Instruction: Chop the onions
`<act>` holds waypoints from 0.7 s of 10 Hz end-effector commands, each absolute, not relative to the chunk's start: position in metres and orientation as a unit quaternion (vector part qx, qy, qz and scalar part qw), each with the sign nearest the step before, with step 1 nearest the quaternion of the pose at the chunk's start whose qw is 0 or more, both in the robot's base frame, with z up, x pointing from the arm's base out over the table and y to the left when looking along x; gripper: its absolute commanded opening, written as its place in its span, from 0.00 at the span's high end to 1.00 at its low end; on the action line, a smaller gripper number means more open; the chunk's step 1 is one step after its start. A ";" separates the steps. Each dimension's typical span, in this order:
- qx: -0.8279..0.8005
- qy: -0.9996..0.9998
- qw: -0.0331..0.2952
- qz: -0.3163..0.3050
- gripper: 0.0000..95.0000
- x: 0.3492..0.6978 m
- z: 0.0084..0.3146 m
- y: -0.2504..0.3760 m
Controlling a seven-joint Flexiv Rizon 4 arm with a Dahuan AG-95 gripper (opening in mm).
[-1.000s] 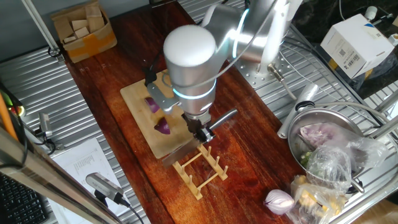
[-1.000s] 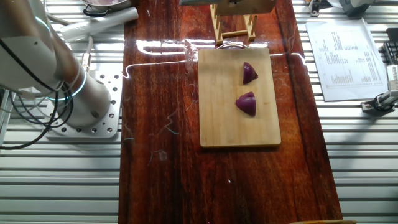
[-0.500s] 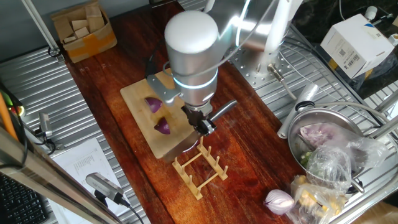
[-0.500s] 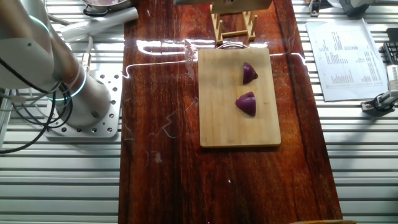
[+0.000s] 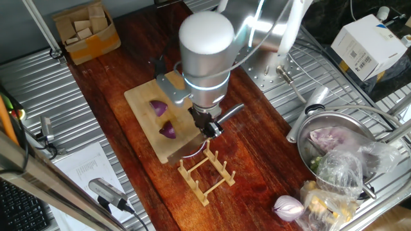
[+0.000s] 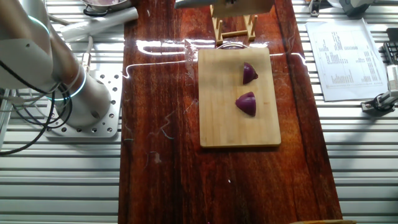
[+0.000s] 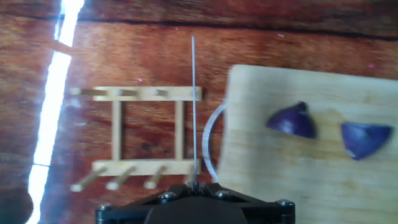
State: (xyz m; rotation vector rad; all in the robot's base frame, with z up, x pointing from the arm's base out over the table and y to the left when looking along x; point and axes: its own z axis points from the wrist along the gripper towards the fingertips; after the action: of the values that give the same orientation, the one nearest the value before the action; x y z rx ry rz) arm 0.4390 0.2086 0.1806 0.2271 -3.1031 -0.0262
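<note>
Near the middle of one fixed view, the black two-finger gripper has its fingers clamped on a steel cleaver, blade edge-on over the wooden peg rack. Both purple-red onion wedges sit apart on the bamboo cutting board, just left of the gripper.

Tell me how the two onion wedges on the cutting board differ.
Position: the wedge nearer the rack lies close to the cutting board's rack-side end; the other wedge lies nearer the board's middle.
Size: the wedge nearer the rack looks slightly smaller than the other wedge in the other fixed view.
Distance from the blade: in the hand view the wedge nearer the rack sits closer to the cleaver's edge.
Shared: both are deep purple, already cut and apart.
</note>
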 end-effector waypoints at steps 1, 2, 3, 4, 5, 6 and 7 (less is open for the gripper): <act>0.071 -0.997 0.007 -0.013 1.00 0.434 0.181 0.192; 0.063 -0.998 0.008 -0.001 1.00 0.434 0.181 0.192; 0.056 -0.998 0.011 0.008 1.00 0.434 0.181 0.192; 0.042 -0.999 0.011 0.008 1.00 0.434 0.181 0.192; 0.024 -1.000 -0.001 0.008 1.00 0.434 0.181 0.192; 0.013 -1.000 -0.008 0.008 1.00 0.434 0.181 0.192; -0.006 -1.000 -0.011 0.014 1.00 0.437 0.177 0.194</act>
State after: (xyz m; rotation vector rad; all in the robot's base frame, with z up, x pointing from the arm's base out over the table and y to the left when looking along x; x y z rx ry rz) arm 0.4374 0.1921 0.1777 0.0280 -3.1518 0.0417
